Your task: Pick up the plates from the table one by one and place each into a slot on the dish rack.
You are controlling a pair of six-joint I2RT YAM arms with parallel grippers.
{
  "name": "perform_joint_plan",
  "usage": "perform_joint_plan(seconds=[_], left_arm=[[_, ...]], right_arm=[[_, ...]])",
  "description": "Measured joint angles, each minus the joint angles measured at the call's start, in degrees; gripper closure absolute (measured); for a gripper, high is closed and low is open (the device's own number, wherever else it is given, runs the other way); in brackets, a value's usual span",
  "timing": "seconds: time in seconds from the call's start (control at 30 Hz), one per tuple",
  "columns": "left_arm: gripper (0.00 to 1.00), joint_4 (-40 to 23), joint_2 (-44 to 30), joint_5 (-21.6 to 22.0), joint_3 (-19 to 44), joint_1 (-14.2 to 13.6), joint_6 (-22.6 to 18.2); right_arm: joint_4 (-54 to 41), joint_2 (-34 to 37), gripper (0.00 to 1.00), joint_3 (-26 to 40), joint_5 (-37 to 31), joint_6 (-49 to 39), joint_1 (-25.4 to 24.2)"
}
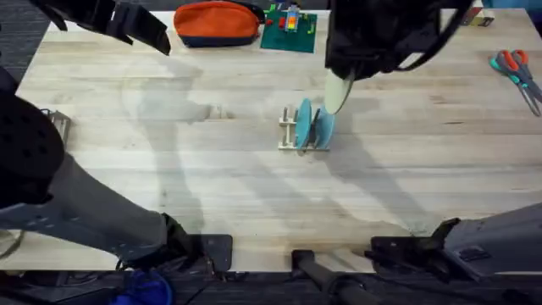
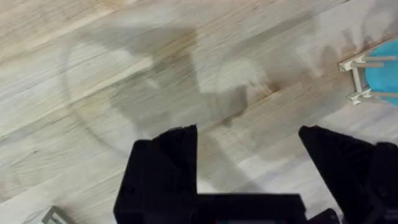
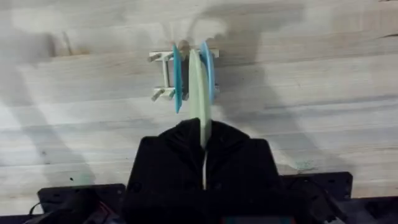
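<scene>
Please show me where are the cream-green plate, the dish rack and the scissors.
cream-green plate [image 3: 199,93]: right wrist view, on its thin edge.
dish rack [image 1: 289,135]: overhead view, on its bare left pegs.
scissors [image 1: 513,63]: overhead view, on the orange handles.

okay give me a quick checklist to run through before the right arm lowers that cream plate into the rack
1. Grip: the right gripper is shut on the cream plate, held on edge. Ok.
2. Alignment: from the right wrist, the plate's edge lines up between the two blue plates. Ok.
3. Free slot: whether an empty gap lies between those two plates. Cannot tell.
4. Rack: the dish rack stands upright on the table. Ok.
5. Other arm: the left gripper is open over bare wood, away from the rack. Ok.
6. Height: the plate's clearance above the pegs. Cannot tell.
</scene>
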State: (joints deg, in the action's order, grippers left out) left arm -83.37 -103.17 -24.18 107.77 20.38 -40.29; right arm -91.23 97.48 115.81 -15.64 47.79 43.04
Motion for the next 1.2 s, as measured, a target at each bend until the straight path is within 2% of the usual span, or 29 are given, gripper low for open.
perform_joint_plan(seconds=[1.2], left_arm=[[0.006, 0.0, 0.0, 0.0, 0.0, 0.0, 0.0]], right_arm=[[13.1, 0.3, 0.969, -19.9, 0.9, -3.7, 1.0]])
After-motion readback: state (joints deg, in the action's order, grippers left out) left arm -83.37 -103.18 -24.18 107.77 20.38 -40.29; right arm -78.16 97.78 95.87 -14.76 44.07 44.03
